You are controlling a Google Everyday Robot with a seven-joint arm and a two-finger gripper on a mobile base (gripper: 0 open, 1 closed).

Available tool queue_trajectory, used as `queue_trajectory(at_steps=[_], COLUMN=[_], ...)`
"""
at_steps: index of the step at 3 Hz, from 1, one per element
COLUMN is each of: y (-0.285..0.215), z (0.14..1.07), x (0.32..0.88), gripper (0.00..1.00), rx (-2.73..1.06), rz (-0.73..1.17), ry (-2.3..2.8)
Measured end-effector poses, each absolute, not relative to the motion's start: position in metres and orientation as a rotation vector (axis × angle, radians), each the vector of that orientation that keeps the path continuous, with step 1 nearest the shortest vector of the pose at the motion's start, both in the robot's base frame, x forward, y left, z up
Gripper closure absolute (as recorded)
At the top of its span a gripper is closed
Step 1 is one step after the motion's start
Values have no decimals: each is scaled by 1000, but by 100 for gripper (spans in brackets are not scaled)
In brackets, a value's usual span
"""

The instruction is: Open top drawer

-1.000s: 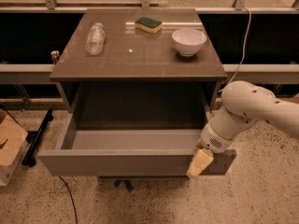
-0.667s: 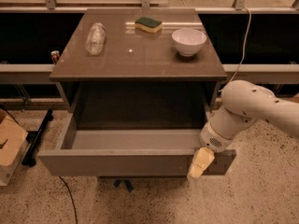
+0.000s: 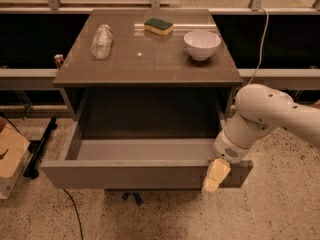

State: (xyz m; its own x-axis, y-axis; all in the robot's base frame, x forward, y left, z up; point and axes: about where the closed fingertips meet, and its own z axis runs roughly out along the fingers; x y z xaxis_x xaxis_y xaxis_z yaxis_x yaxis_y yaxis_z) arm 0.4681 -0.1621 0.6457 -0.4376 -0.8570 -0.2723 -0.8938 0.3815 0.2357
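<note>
The top drawer stands far out from the bench, filling the lower middle of the frame. Its grey-brown front runs across from lower left to lower right, and behind it the deep pale grey box lies open to view, with nothing visible inside. The dark cavity under the bench top shows how far the box has travelled.

The end effector sits at the lower right of centre, against the right end of the drawer front at its upper edge, its pale yellow tip hanging down over the front's outer face. Whether it is apart, together or clamped on the front, I cannot tell from this view. The white arm reaches in from the right edge of the frame.

Judged from how things lie, the opening is essentially done: the drawer looks at or near its full extension. What seems left is at most a last bit of pull, then drawing the arm clear.

On the bench top rest a clear bottle lying on its side, a sponge and a white bowl, all well apart from the end effector
</note>
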Motion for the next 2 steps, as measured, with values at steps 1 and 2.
queue_trajectory(at_steps=[1,2], y=[-175,-180], z=[650,654], x=[440,426], gripper=[0,0], rx=[-1563,-1540], rz=[583,600], ry=[2569,2595])
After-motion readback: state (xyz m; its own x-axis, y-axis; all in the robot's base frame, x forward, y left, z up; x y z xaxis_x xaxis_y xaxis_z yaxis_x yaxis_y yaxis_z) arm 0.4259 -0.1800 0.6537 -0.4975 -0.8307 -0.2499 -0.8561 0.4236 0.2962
